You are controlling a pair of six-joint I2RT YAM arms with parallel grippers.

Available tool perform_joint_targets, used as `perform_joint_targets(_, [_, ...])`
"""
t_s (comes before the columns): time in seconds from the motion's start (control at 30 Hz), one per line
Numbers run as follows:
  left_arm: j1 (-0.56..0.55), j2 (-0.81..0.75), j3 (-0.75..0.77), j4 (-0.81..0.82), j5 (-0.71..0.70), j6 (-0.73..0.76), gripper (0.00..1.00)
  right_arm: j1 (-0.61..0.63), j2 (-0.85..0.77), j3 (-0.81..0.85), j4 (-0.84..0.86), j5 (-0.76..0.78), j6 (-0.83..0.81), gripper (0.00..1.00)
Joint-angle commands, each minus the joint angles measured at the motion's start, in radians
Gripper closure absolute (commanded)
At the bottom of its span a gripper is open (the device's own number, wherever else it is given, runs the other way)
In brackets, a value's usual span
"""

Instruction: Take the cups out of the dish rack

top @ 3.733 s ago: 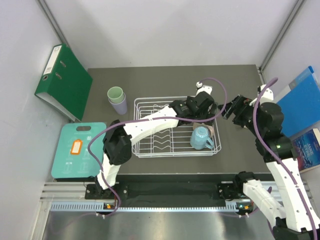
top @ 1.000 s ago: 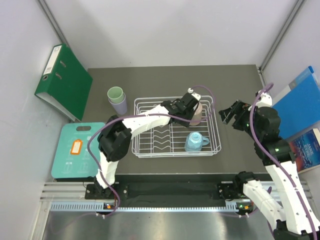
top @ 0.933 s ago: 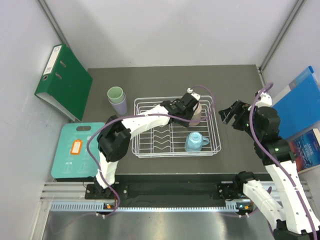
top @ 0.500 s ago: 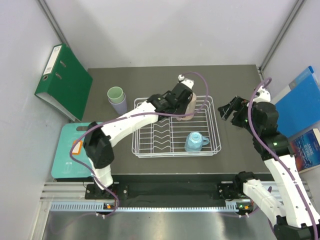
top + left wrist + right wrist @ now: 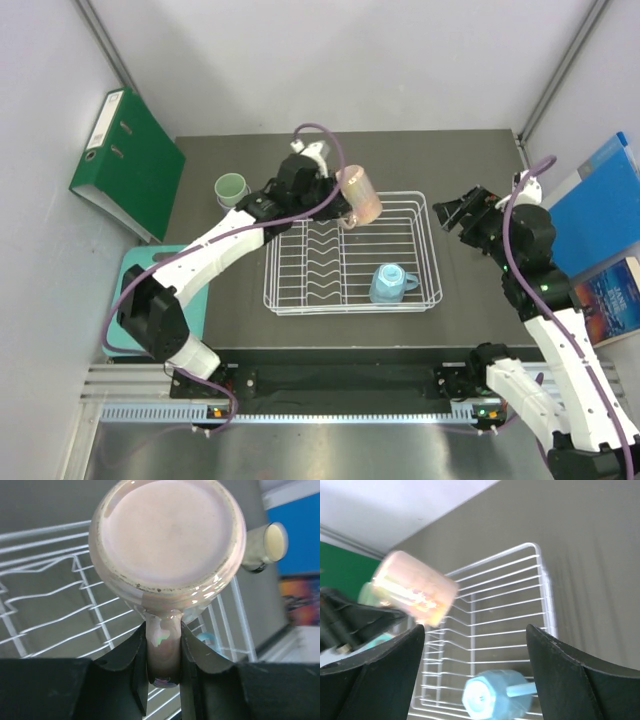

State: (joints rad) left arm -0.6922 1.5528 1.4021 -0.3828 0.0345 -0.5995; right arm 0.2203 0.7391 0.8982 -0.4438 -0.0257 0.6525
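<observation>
The pink cup [image 5: 358,195] is held up by its handle, tipped on its side over the far edge of the dish rack [image 5: 345,312], so it's clear of the wires. It's pinched tight in the left gripper [image 5: 163,661]. A light blue cup [image 5: 390,283] is left lying in the rack's near right corner, and a mint green cup [image 5: 232,187] is parked on the table [image 5: 470,290] just left of the rack. The right gripper [image 5: 455,208] is hung beside the rack's right end, jaws spread wide, nothing gripped. A green binder [image 5: 125,160] is propped at far left.
</observation>
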Motion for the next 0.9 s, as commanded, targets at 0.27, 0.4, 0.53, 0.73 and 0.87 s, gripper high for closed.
perform_joint_targets(0.27, [0.178,-0.178,-0.327,1.042,0.527,-0.617,1.0,-0.018,-0.024,-0.182,0.608,-0.422,0.326,0.25])
perform_joint_targets(0.4, [0.178,-0.155,-0.367,1.221,0.565,-0.723,1.0,-0.018,-0.004,-0.278,0.799,-0.491,0.47,0.26])
perform_joint_targets(0.53, [0.175,-0.143,-0.391,1.291,0.591,-0.792,1.0,-0.001,0.031,-0.274,0.863,-0.511,0.49,0.27])
perform_joint_targets(0.73, [0.168,-0.155,-0.41,1.267,0.608,-0.774,1.0,0.005,0.066,-0.219,0.866,-0.491,0.46,0.27])
perform_joint_targets(0.87, [0.163,-0.165,-0.422,1.246,0.614,-0.76,1.0,0.014,0.106,-0.18,0.886,-0.485,0.446,0.27])
